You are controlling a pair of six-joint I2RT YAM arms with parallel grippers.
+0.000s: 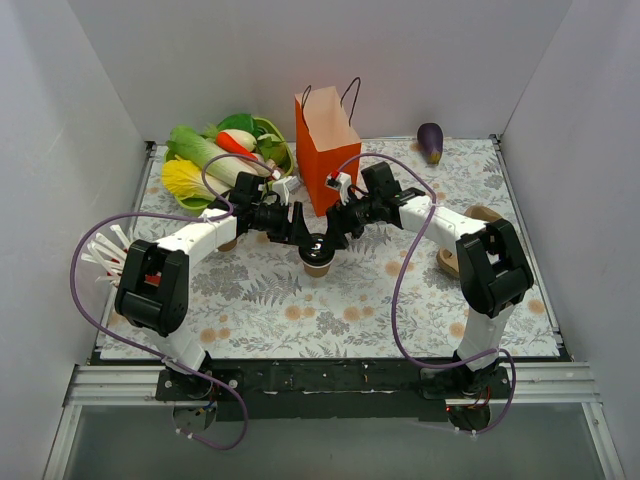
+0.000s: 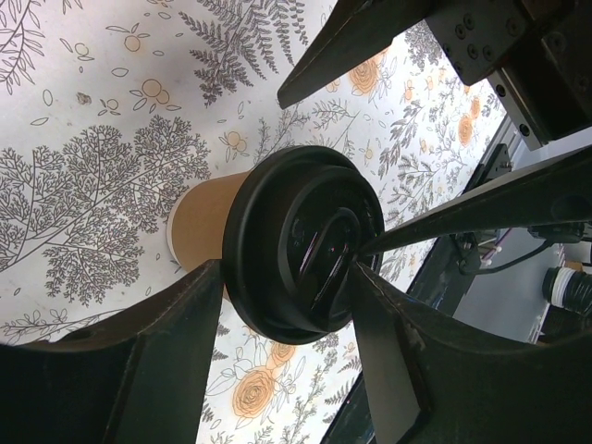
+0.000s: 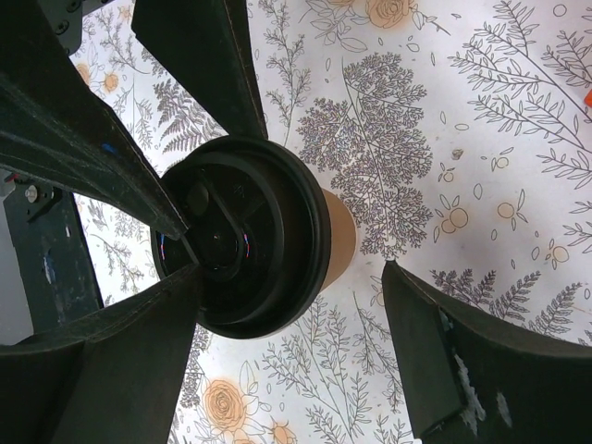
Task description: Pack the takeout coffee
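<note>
One takeout coffee cup (image 1: 317,258), brown kraft paper with a black lid, stands upright mid-table. My left gripper (image 1: 303,236) and right gripper (image 1: 334,233) meet just above it from either side. In the left wrist view the cup (image 2: 205,222) and its lid (image 2: 301,245) sit between my open left gripper (image 2: 287,310): one finger (image 2: 166,361) is at the rim, the other over the lid. In the right wrist view the lid (image 3: 242,242) lies under one finger (image 3: 111,351) of my open right gripper (image 3: 287,347). The far finger (image 3: 439,356) is well clear of the cup.
An orange paper bag (image 1: 325,148) stands open just behind the grippers. Toy vegetables (image 1: 215,155) lie at the back left and an eggplant (image 1: 430,142) at the back right. Another brown cup shows under the left arm (image 1: 228,243) and a brown cardboard cup carrier by the right arm (image 1: 452,263). White sticks (image 1: 105,255) lie at the left edge.
</note>
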